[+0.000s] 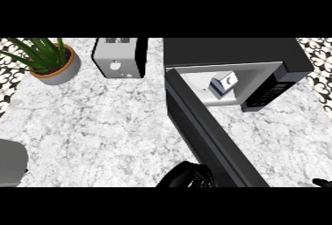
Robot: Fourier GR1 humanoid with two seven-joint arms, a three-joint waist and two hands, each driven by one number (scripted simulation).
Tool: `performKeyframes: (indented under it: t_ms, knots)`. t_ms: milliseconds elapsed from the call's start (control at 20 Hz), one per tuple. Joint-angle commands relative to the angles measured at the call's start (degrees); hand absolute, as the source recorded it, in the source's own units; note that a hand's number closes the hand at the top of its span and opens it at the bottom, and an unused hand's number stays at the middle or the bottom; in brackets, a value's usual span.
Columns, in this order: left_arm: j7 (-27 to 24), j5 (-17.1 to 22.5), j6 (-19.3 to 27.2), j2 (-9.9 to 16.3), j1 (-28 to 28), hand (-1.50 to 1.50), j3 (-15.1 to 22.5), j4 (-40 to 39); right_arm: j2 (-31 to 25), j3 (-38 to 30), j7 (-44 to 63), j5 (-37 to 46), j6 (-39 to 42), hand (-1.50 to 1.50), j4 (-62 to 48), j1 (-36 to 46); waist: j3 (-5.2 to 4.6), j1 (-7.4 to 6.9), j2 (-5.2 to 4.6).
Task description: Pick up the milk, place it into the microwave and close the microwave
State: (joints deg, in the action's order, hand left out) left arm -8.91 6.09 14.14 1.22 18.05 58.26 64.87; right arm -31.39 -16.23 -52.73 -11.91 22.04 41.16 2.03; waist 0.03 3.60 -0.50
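The milk carton (224, 83), white with a blue side, stands upright inside the open microwave (259, 52) at the back right. The microwave's black door (207, 132) is swung out toward me and runs from the hinge down to the view's lower edge. My left hand (185, 176) is low in the middle, against the door's outer face near its free end, with its fingers relaxed and holding nothing. Only a black tip of my right hand (321, 181) shows at the lower right edge.
A silver toaster (120, 57) stands at the back centre. A potted green plant (48, 61) is at the back left. A grey object shows at the left edge. Marble counter (97, 123) spreads left of the door.
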Motion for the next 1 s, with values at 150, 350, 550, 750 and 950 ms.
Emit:
performKeyframes:
  t_ms: [150,350,550,750,950]
  knots:
    - [-3.0,6.7,7.3,-1.1,4.6,-1.5,6.0,0.0,0.0,2.1,-3.5,-2.4,8.6,-1.5,4.8,0.9,-0.22,2.93,-0.26]
    - [-2.3,10.6,10.6,-1.2,8.3,-1.5,5.4,0.4,0.7,3.8,-1.0,-4.1,8.8,-1.5,7.8,1.8,-0.21,4.38,-0.47]
    - [-1.9,13.1,13.1,-1.2,13.9,1.5,4.2,-0.6,0.0,4.7,1.6,-5.4,8.2,-1.5,10.3,3.0,-0.16,6.11,-0.8]
    - [-1.8,16.2,14.5,-1.2,17.7,1.5,2.6,-2.4,-1.2,5.9,4.2,-6.6,8.9,-1.5,13.5,3.8,-0.27,8.62,-1.17]
    - [-3.6,16.7,18.0,-1.2,23.1,1.5,0.6,-3.4,-1.0,7.5,6.6,-6.9,7.5,-1.5,15.7,5.3,-0.2,9.85,-1.59]
